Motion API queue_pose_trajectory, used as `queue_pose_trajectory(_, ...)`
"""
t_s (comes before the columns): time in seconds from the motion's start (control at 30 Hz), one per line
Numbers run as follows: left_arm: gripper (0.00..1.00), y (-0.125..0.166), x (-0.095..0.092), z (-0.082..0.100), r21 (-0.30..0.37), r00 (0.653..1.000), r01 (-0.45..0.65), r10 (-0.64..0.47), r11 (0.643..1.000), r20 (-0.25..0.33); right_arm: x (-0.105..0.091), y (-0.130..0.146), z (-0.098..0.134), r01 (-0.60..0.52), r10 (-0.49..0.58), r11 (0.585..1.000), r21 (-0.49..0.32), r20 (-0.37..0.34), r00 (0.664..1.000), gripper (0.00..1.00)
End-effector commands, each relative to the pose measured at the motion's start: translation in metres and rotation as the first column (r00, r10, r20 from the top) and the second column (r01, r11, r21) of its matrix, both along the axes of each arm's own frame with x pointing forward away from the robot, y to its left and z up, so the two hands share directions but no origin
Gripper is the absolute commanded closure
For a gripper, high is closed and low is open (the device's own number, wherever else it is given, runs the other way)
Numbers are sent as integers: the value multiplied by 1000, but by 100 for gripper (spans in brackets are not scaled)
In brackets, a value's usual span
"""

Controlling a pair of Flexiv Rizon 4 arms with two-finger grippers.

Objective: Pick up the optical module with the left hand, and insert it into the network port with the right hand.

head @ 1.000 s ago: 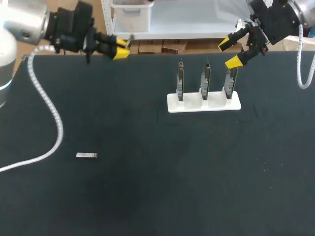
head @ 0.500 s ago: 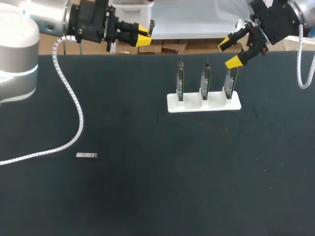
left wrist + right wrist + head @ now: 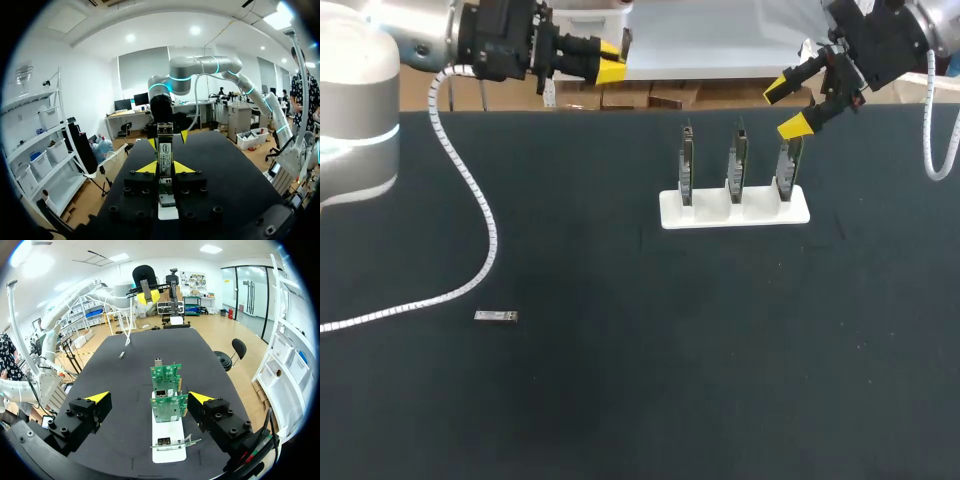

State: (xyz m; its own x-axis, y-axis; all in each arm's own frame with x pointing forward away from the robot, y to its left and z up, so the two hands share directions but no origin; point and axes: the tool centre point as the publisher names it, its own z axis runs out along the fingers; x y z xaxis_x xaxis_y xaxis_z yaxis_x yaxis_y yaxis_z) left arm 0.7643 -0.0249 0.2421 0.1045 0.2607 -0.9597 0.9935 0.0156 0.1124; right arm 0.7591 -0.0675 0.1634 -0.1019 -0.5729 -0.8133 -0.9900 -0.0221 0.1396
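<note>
Optical module (image 3: 496,316): flat on the desk (image 3: 640,400), front-left area, well apart from both arms, touched by nothing.
Left jaws: held high over the desk's far edge, left of middle, pointing sideways toward the holder. Yellow tips a narrow gap apart, another optical module gripped between them.
Right jaws: spread wide, empty, hanging over the right end of the white holder (image 3: 735,210), just above the rightmost card.
Cards (image 3: 734,160): three, green, upright in a row in the holder.
Network port (image 3: 160,393): metal cage on a card, ahead of the right jaws.
Cable (image 3: 492,240): white coil from the left arm, trailing over the desk's left side, near the module, not touching.
</note>
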Motion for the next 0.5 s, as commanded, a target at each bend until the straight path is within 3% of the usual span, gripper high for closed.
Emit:
queue_pose_trajectory(0.03, 100, -18, -6, -7, -72, 998, -62, 62, 995, -1, -1, -1, 0, 2, -2, 1000, 2, 4, 1000, 0)
queue_pose_trajectory(0.2, 100, -42, -5, -6, -103, 997, -67, 64, 992, -33, -1, -1, 0, 2, -2, 1000, 2, 4, 1000, 0)
queue_pose_trajectory(0.37, 100, -68, -2, -9, -190, 997, -63, 53, 980, -59, -1, -1, 0, 2, -2, 1000, 2, 4, 1000, 0)
queue_pose_trajectory(0.5, 100, -86, 0, -11, -195, 998, -44, 32, 980, -61, -1, -1, 0, 2, -2, 1000, 2, 4, 1000, 0)
